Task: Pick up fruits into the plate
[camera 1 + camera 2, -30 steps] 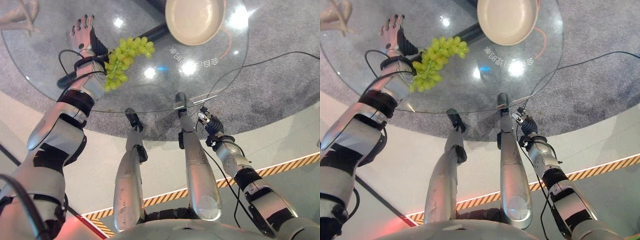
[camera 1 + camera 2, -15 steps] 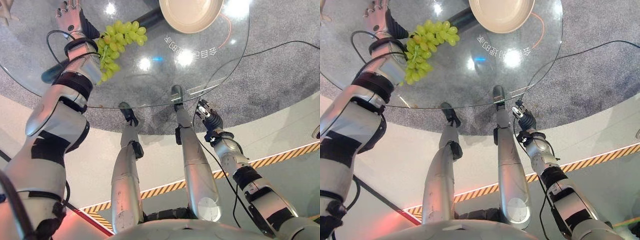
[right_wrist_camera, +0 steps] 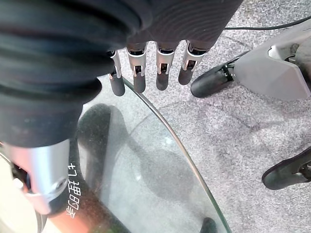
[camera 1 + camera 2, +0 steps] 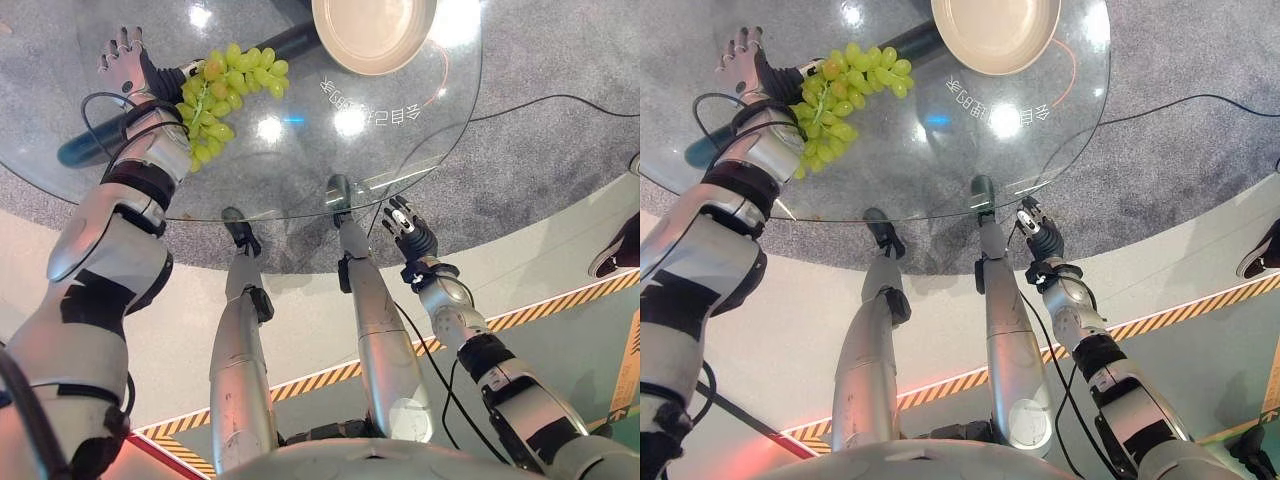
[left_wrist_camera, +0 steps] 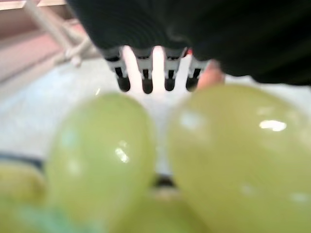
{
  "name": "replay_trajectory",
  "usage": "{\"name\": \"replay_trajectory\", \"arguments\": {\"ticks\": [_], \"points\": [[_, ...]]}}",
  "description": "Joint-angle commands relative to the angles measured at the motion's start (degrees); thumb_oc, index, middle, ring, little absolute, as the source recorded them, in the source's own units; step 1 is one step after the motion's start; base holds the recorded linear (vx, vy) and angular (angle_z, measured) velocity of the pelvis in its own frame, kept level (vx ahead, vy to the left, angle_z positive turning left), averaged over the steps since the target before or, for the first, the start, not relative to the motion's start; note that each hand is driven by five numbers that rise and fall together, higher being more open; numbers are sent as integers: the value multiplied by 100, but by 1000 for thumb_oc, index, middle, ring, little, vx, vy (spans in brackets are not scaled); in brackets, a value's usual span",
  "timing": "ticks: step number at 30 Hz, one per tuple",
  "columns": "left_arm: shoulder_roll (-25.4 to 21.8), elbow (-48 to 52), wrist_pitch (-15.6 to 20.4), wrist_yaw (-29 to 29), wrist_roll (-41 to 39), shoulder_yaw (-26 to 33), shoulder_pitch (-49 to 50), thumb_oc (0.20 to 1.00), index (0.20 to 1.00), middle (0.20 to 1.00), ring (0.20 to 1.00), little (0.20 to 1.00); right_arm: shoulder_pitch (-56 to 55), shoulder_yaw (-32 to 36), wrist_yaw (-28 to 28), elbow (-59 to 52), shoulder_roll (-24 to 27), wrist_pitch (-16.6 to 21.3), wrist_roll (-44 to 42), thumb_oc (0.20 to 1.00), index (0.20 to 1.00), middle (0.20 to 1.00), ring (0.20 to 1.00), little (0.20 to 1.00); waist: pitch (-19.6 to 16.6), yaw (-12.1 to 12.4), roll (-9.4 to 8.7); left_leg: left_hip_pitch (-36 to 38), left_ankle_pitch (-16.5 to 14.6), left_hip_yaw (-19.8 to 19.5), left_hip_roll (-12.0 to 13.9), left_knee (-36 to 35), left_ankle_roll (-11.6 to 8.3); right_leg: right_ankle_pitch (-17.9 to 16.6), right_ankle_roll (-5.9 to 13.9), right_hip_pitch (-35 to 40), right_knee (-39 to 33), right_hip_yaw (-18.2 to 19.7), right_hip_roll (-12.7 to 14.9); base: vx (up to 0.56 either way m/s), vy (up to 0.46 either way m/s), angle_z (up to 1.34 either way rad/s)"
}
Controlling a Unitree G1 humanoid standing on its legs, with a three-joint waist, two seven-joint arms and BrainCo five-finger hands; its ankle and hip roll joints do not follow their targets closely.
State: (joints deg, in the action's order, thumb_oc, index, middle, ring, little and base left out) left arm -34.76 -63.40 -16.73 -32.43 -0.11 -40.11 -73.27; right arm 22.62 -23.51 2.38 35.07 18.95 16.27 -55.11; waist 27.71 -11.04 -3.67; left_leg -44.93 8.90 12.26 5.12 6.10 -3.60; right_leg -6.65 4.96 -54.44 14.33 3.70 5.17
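A bunch of green grapes [image 4: 225,85] lies on the round glass table [image 4: 300,170], toward its left side. A beige plate [image 4: 372,30] with nothing in it stands at the far edge, to the right of the grapes. My left hand [image 4: 125,62] is held open above the glass just left of the bunch, its wrist against the grapes. In the left wrist view the grapes [image 5: 102,155] loom close below its straight fingers [image 5: 146,80]. My right hand [image 4: 412,232] hangs open, low by the table's near right rim [image 3: 160,126], holding nothing.
A dark cylinder [image 4: 90,145] shows through the glass under the left side. Grey carpet surrounds the table. A person's shoe [image 4: 615,250] is at the right edge, near a yellow-and-black floor stripe [image 4: 560,300].
The camera has shifted, so the whole scene sits a little differently. My left hand stays beside the grapes. My right hand's fingers are still spread near the rim.
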Motion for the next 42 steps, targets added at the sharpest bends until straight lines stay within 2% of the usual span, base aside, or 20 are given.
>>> {"name": "replay_trajectory", "arguments": {"ticks": [1,6,16,21,23,25,30,35,42], "points": [[-5,229,253,-157,-217,564,604,1000,1000,1000,1000,1000,-556,5,-12,-558,45,178,46,1000,1000,1000,1000,1000,208,17,201,-237,-568,-790,-258,634,-78,523,-86,171,496,-216,-437,0,0,0],[-144,1332,431,-426,44,1108,1354,1000,1000,1000,1000,1000,-878,222,-8,-732,36,200,100,1000,1000,1000,1000,1000,208,212,314,-171,-579,-865,-324,638,-25,534,-77,238,538,-355,-348,21,-25,4],[-160,2544,551,-629,459,1489,2111,1000,1000,1000,1000,1000,-1190,441,-15,-875,-25,192,201,1000,1000,1000,1000,1000,208,416,427,-139,-618,-951,-396,651,57,556,-62,274,593,-485,-273,21,-21,5],[-242,2914,451,-680,706,1528,2259,1000,1000,1000,1000,1000,-1248,480,12,-892,-31,205,178,1000,1000,1000,1000,1000,208,460,439,-114,-619,-969,-406,636,71,555,-58,307,576,-520,-256,7,-11,2],[-325,3157,266,-622,1078,1549,2365,1000,1000,1000,1000,1000,-1309,514,57,-887,-27,235,153,1000,1000,1000,1000,1000,208,494,458,-83,-629,-988,-421,630,77,558,-49,338,571,-546,-237,0,0,0],[-377,3239,127,-570,1362,1518,2403,1000,1000,1000,1000,1000,-1325,532,54,-908,-28,222,147,1000,1000,1000,1000,1000,208,506,467,-68,-633,-997,-431,632,81,556,-45,350,575,-555,-231,5,-9,2],[-446,3385,-274,-33,2152,1112,2340,1000,1000,1000,1000,1000,-1317,537,98,-897,-16,201,71,1000,1000,1000,1000,1000,208,498,472,-22,-648,-1012,-451,637,98,535,-25,381,584,-571,-221,0,0,0],[-314,3127,-618,400,2369,512,1954,1000,1000,1000,1000,1000,-1179,450,205,-753,17,192,-49,1000,1000,1000,1000,1000,208,400,418,12,-666,-958,-418,664,97,517,-15,401,590,-538,-243,-3,-9,2],[47,2583,-802,795,2346,48,1620,1000,1000,1000,1000,1000,-987,353,230,-646,-2,179,-141,1000,1000,1000,1000,1000,208,295,362,131,-663,-909,-400,635,73,489,-6,500,546,-494,-281,0,0,0]]}}
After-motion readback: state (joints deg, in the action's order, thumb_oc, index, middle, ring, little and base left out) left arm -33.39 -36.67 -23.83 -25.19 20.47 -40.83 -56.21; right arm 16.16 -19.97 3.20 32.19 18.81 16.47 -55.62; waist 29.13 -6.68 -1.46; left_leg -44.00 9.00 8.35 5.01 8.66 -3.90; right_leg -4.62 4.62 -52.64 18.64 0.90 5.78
